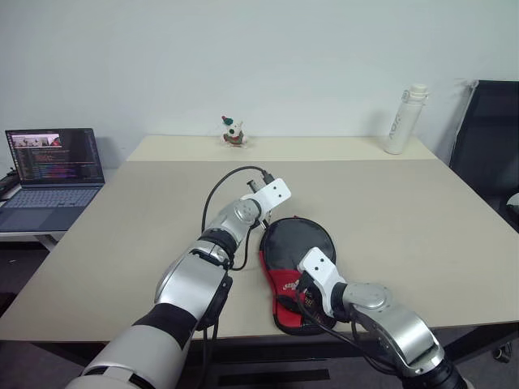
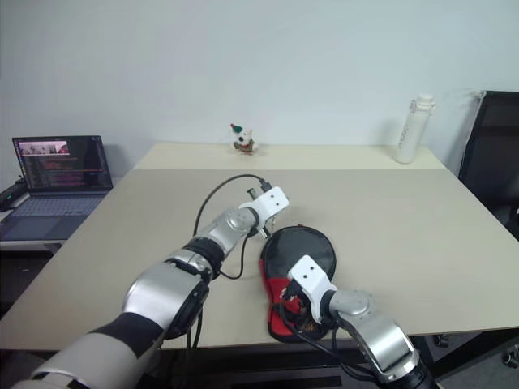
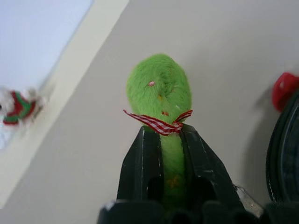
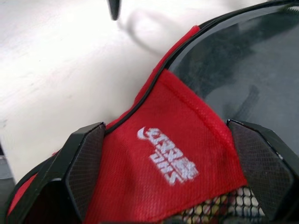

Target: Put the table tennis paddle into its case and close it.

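A: Where's the case (image 1: 293, 267)?

B: Flat on the table (image 1: 422, 219), near the front edge, round black end at twelve o'clock, red end at six. I can't make out the paddle itself.

A: Left gripper (image 3: 172, 140)?

B: Pinched narrow on the green charm (image 3: 160, 91), at ten o'clock from the case's round end.

A: Right gripper (image 4: 170, 163)?

B: Spread wide, fingers (image 4: 86, 161) either side of the red part with the white logo (image 4: 168, 155), holding nothing.

A: Anything else?

B: A bottle (image 1: 403, 119) at one o'clock, a small toy (image 1: 233, 131) at twelve, a laptop (image 1: 50, 174) at nine.
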Controlling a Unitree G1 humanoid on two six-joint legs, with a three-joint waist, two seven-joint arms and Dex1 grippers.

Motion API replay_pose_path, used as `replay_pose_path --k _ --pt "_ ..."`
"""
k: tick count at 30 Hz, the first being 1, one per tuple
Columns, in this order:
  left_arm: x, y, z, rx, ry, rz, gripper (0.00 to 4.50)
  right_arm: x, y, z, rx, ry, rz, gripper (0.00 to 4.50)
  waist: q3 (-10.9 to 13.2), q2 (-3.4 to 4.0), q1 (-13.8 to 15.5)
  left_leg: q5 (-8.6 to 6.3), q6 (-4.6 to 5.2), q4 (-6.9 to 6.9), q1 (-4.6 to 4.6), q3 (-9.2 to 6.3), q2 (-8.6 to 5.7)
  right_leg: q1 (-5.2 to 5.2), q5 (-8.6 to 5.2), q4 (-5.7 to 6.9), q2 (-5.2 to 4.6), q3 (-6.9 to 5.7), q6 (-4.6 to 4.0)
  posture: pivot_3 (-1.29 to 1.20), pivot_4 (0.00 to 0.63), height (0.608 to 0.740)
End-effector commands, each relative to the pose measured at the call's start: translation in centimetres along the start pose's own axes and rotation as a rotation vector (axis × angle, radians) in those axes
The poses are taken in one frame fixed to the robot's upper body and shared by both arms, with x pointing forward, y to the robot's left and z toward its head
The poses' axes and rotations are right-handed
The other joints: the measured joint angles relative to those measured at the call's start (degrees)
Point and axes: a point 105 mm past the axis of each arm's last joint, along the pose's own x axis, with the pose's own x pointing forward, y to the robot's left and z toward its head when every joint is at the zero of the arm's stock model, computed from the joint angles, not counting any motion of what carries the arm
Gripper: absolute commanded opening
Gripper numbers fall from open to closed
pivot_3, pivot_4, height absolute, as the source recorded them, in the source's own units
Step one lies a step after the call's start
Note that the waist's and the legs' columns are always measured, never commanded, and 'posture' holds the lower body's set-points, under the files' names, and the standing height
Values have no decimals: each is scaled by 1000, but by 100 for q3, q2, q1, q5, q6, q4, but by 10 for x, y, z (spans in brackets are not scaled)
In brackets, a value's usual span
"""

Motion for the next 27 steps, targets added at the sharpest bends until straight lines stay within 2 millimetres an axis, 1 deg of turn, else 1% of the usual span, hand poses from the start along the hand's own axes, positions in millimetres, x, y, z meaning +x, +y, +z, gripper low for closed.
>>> replay_pose_path --k 1,3,9,13,16,19,23,27 --pt "-2 25 38 125 -95 83 126 1 31 -59 136 231 93 4500 0 0 -2 -2 -3 -1 0 1 0 0 -1 -2 0 1 1 0 150 740" --pt "-1 24 40 162 -100 83 126 -1 36 -60 143 233 98 4500 0 0 -2 -5 -9 -1 -1 0 1 0 -2 -4 0 1 3 0 150 740" --pt "1 18 58 384 -129 98 126 -9 60 -68 178 254 131 4500 -5 -8 11 -22 -35 -1 -5 0 2 1 -16 -12 0 2 25 0 150 740" --pt "2 10 73 510 -169 100 126 -12 67 -70 192 264 134 4500 -8 -11 10 -37 -55 -3 -9 0 2 1 -25 -25 0 3 38 0 150 740" --pt "3 1 77 524 -185 73 126 -13 67 -70 199 263 128 4500 -10 -10 10 -44 -54 -8 -11 0 3 5 -26 -43 0 2 40 0 150 740" --pt "5 -10 74 530 -184 33 126 -12 64 -70 205 261 115 4500 -14 -12 10 -51 -48 -7 -11 0 3 8 -28 -50 0 2 43 0 150 740" --pt "6 -19 74 535 -191 -2 126 -11 60 -69 210 258 100 4500 -22 -13 9 -52 -47 -6 -10 0 3 9 -28 -48 1 1 43 0 150 740" --pt "7 -37 74 531 -209 -81 126 -9 61 -68 212 254 99 4500 -37 -13 10 -52 -47 -6 -10 0 3 10 -28 -48 1 1 43 0 150 740"
